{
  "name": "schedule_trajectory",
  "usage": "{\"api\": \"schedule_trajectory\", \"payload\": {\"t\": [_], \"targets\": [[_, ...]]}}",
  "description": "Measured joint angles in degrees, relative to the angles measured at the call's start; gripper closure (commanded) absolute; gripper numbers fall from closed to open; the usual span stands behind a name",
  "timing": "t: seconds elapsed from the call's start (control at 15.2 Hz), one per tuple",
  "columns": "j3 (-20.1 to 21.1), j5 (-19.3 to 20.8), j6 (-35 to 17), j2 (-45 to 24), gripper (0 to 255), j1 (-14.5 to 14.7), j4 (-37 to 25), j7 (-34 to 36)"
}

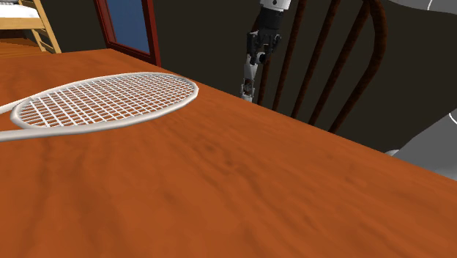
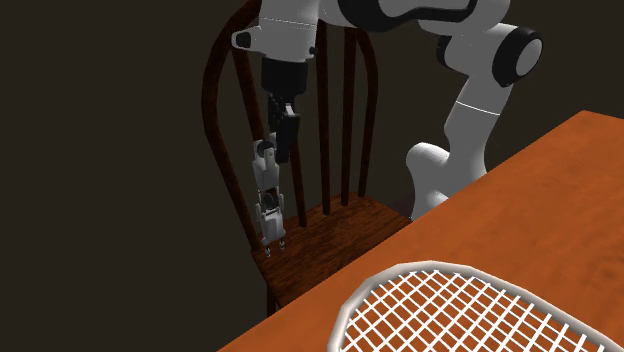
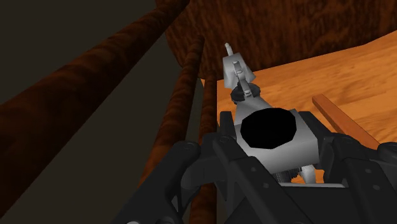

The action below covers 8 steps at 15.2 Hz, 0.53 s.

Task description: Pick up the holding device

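In the upper middle of the shoulder view, the gripper (image 1: 261, 48) was closed around the top of a grey clamp (image 1: 250, 79), which hung over the chair (image 2: 335, 232) seat beyond the table (image 1: 242, 198) edge.

Table (image 1: 256, 183) & chair (image 2: 340, 225): grainy wood; holding device (image 2: 269, 208) grey, matt.

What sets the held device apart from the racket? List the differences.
The racket lies flat on the table; the holding device hangs upright in the gripper, over the chair seat. The racket is a broad strung oval; the holding device is narrow and jointed. Both are pale grey-white.
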<state>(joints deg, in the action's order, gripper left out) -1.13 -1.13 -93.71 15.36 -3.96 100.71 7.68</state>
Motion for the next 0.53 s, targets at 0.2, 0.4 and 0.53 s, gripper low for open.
{"api": "schedule_trajectory", "payload": {"t": [0.2,0.4,0.53], "targets": [[0.0,0.0,0.0,0.0,255,0.0,0.0,0.0],[0.0,-0.1,0.9,-0.5,255,0.0,-1.4,0.1],[0.0,-0.1,2.6,-0.9,255,0.1,-3.0,0.1]]}}
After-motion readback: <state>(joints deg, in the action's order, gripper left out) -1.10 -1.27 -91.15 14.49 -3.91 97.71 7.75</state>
